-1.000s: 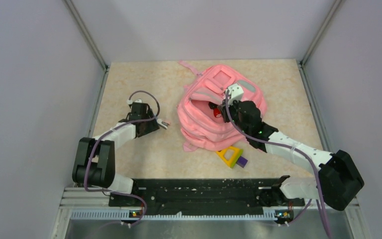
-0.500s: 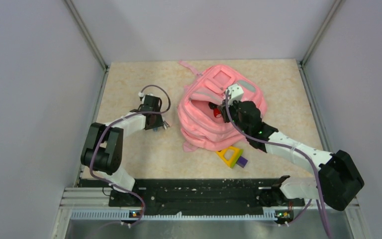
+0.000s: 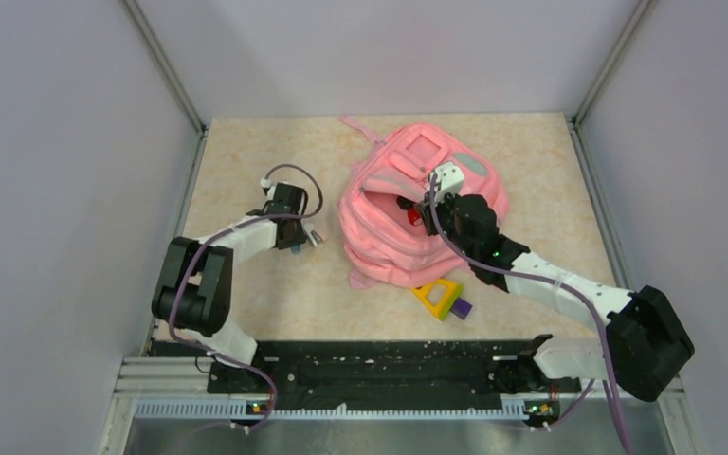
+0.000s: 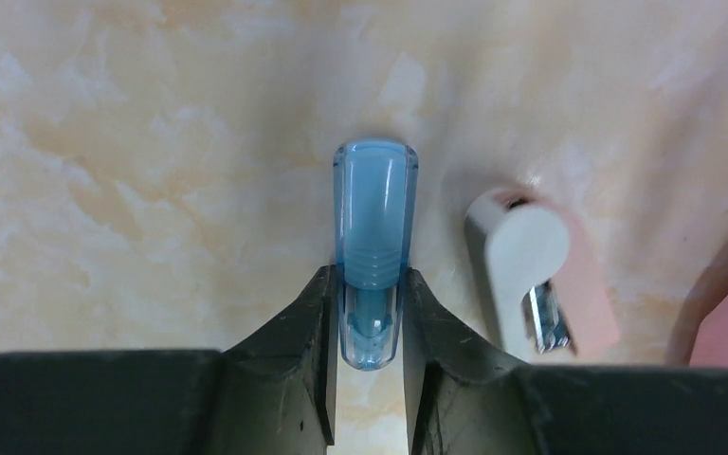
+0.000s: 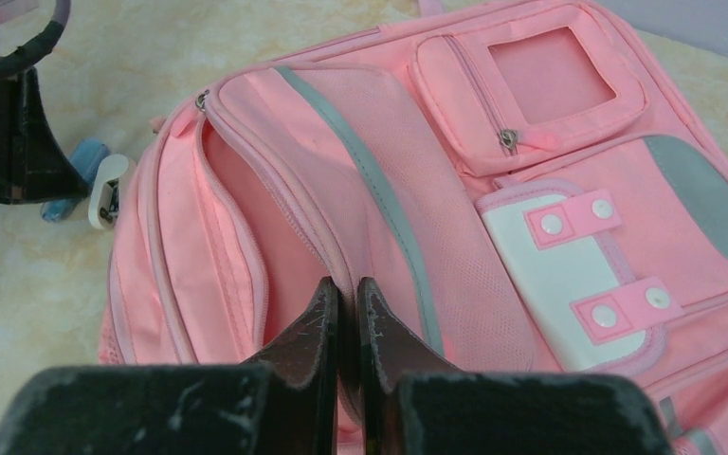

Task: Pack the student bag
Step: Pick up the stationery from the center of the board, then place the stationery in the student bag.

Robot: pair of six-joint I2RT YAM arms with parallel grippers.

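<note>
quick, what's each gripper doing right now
Left gripper: shut on the blue pen.
Right gripper: shut on the bag, pinching the edge of its opening.

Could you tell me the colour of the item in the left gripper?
The item is translucent blue; left wrist view.

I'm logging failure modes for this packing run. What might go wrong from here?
The left end effector grips the blue item only near its end, so it may pivot or slip on lifting. The white-and-pink stapler lies close beside it and might get nudged. The right end effector pinches just a thin fold of the student bag; if that slips, the opening may sag shut.
</note>
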